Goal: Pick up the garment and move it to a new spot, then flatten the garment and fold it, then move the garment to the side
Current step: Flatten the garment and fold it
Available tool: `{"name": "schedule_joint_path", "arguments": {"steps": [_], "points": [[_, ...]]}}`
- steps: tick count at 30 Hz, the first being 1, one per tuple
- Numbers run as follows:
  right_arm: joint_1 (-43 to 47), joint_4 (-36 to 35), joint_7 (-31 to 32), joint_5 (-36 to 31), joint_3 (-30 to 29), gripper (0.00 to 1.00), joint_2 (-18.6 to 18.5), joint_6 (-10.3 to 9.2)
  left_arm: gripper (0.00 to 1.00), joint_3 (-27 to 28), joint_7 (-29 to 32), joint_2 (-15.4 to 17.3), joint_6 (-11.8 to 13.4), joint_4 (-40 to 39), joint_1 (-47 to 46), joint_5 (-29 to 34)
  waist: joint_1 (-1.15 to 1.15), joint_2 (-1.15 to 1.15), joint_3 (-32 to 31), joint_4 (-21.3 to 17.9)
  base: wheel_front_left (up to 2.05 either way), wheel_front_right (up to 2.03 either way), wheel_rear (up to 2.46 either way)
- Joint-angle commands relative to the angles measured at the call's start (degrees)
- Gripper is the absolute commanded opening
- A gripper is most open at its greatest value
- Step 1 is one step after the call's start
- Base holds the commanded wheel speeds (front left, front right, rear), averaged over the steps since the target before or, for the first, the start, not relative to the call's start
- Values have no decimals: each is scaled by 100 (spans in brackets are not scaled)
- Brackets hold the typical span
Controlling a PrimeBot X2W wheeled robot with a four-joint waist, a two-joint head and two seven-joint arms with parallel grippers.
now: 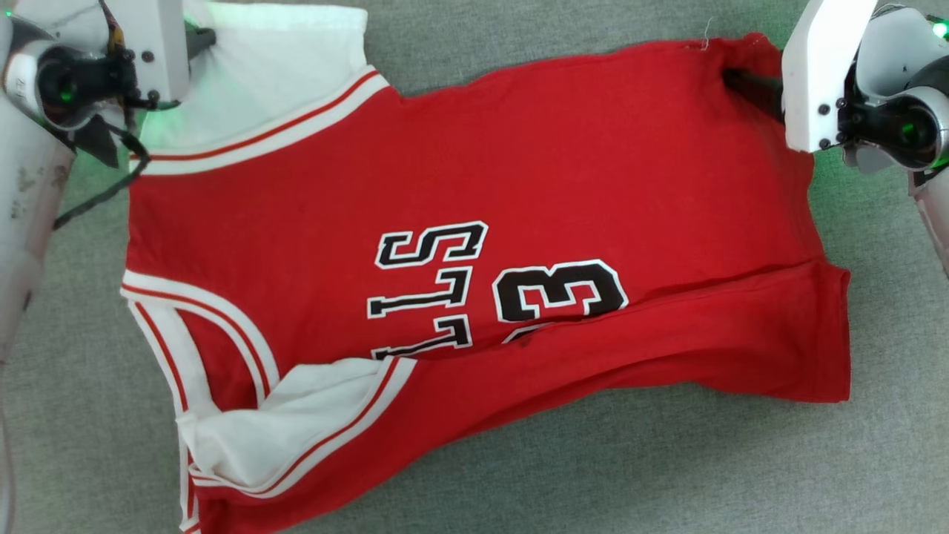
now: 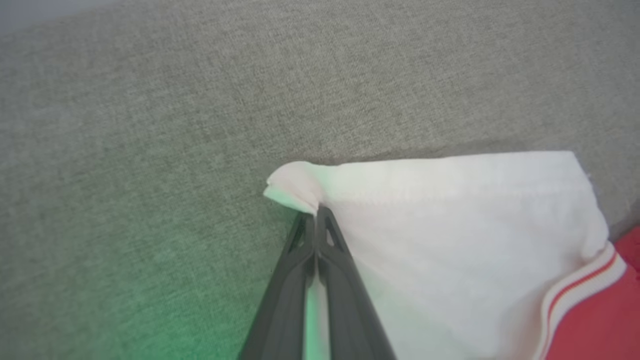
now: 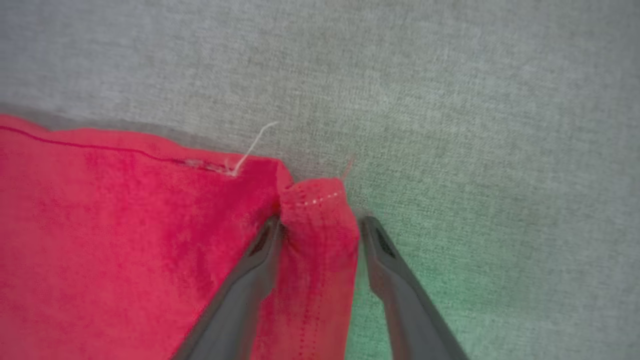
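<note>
Okay, left end effector (image 2: pixel 316 214) clamped on garment (image 1: pixel 519 163) sleeve.

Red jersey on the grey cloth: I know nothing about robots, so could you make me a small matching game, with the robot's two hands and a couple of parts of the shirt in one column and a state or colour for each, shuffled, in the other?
Column one
1. left hand
2. right hand
3. number 3
4. near sleeve

Column two
a. black, outlined in white
b. open, fingers either side of the red hem corner
c. white, at the head view's lower left
d. shut on the far sleeve at its corner

Pairs: 1-d, 2-b, 3-a, 4-c
</note>
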Motion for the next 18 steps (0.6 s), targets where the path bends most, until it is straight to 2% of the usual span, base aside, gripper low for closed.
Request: {"name": "schedule_joint_path", "arguments": {"steps": [1,6,11,15,18], "points": [[232,175,51,105,284,0,123,5,0,-226,67,-197,-27,73,422,-77,0,0,-32,6,0,0,0],[111,262,-373,236,438,0,23,0,0,-298,-264,-275,-28,-38,414,-213,0,0,-190,67,0,0,0],[146,301,-996,427,502,0,-128,0,0,-360,-976,-265,-26,-279,434,-363,0,0,-603,251,0,0,0],[412,113,-1356,608,686,0,-354,0,0,-378,-1531,-200,-25,-798,690,-751,0,0,-1050,414,0,0,0],[684,-152,-1548,781,818,0,-590,0,0,-466,-1886,-4,-25,-1383,958,-1013,0,0,-1353,517,0,0,0]]}}
